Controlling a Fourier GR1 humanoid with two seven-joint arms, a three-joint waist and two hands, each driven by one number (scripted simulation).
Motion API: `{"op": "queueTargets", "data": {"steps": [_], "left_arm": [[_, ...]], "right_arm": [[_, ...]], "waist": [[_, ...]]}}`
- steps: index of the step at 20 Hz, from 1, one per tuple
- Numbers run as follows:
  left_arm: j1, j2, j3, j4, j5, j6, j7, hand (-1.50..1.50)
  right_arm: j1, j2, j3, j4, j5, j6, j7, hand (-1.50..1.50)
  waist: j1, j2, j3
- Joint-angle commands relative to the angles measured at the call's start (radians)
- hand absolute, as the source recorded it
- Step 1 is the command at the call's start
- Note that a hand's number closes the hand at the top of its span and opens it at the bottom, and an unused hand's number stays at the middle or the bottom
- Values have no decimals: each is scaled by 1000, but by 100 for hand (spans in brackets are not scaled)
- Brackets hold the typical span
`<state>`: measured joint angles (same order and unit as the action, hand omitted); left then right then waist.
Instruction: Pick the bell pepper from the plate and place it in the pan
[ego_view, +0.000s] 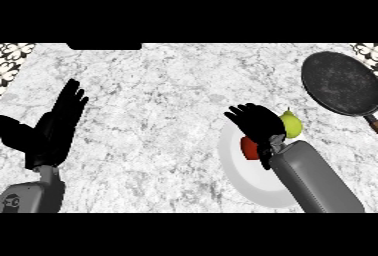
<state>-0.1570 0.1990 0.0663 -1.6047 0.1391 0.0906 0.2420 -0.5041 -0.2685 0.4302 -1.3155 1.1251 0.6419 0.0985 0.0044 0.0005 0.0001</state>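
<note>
Grey right forearm (314, 182), nearest the viewer, rises from the lower edge and slants up and to the left across the white plate (247, 180). Its black right hand (257, 124) sits palm-down over the plate's upper part, directly on top of the bell pepper (294, 125). The pepper lies on the plate. A separate yellow-green fruit with a small stem tip shows at the hand's right, the red pepper shows below the hand at its left, and the rest of the pepper is hidden beneath the palm. This hand has not closed round the pepper but only partly covers it.

At the left, the left forearm (33, 197) enters from the lower corner. The left hand (55, 127) is held up and spread, fingers straight and pointing away from the viewer, thumb out to the left. It holds nothing and touches nothing, well apart from the plate.

A dark round pan (339, 82) rests on the marbled counter (162, 100) at the upper right, apart from the plate, with its handle (371, 121) running off the right edge.
</note>
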Motion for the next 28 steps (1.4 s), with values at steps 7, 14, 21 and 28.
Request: {"op": "queueTargets", "data": {"steps": [7, 14, 21, 28], "left_arm": [[-61, -39, 13, 99, -19, -12, -57, 0], [29, -50, -5, -32, -43, 5, -1, 0], [15, -11, 54, 13, 2, -61, -24, 0], [-2, -14, 52, 40, -24, -46, -38, 0]], "right_arm": [[-22, 73, -29, 237, 78, -123, -120, 150], [19, 68, -35, 200, 115, -188, -206, 150], [-44, 138, -96, 268, 117, -211, -227, 150], [99, 33, -199, -24, 77, -278, -199, 150]], "waist": [[1, 2, 0], [-1, -1, 0], [1, 0, 0], [-13, -3, 0]]}}
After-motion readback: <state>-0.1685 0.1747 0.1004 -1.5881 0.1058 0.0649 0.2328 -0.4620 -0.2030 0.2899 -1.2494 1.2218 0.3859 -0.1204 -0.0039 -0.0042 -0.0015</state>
